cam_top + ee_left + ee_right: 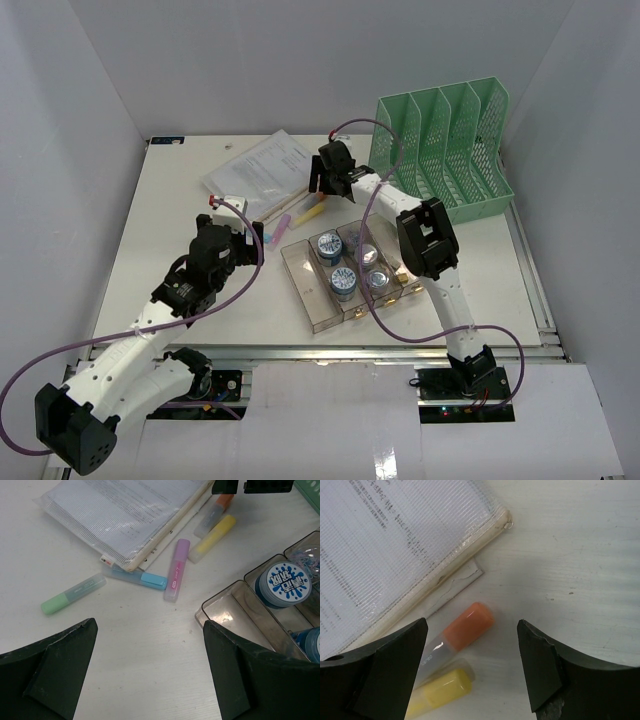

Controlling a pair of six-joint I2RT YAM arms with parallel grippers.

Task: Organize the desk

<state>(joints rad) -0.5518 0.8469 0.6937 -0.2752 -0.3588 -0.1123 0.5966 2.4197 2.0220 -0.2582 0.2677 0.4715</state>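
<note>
Above the white desk (160, 200), the outstretched right tool (471, 630) hangs open over an orange highlighter (465, 627); left tool (150, 625) gapes wide.

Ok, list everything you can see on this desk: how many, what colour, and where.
Large flat white desk: one, white, under everything.
Mint-green mesh file rack: one, mint green, far right corner.
Clear plastic compartment tray: one, clear, centre of the desk.
Round tubs: four, at least two with blue printed lids, inside the tray.
Translucent mesh zip pouch of papers: one, whitish, far centre.
Plastic highlighter pens: five, green, blue, purple, yellow and orange, lying along the pouch's near edge.
Left pincer: one, black, open, above bare desk near the highlighters.
Right pincer: one, black, open, over the orange highlighter.
</note>
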